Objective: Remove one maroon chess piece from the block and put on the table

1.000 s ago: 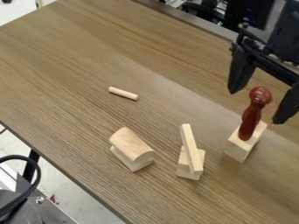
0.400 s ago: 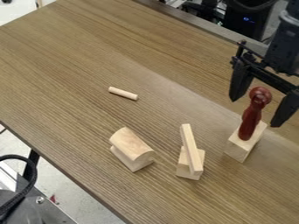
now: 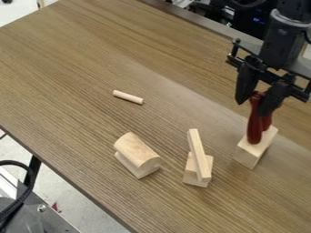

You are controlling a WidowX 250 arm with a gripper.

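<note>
Nearest to the work, a small wooden block with a slanted stick [image 3: 199, 155] resting across it stands to the left of the square wooden block [image 3: 248, 155], the two apart with a strip of bare wood between them. Further left in the view sits a round-topped wooden piece [image 3: 137, 151], well apart from both, and above it a short dowel [image 3: 128, 97] lies flat on its side. The square block carries the task's thing, a maroon chess piece [image 3: 254, 122], standing up out of its top, with more maroon wood [image 3: 267, 121] right beside it; it looks like a second piece, though a finger hides much of it. The gripper [image 3: 253, 108] hangs over this block from the upper right, its fingers drawn in narrow on the upper part of the maroon chess piece. That other maroon wood is the closest obstacle. The table [image 3: 79, 68] has its near edge running slantwise from the left side of the view down to the bottom, past the round-topped piece, and its far edge crosses the upper right behind the arm, with dark equipment [image 3: 246, 20] beyond. Open tabletop stretches around the dowel and up to the far edge, with another bare patch below the square block, towards the lower right.
</note>
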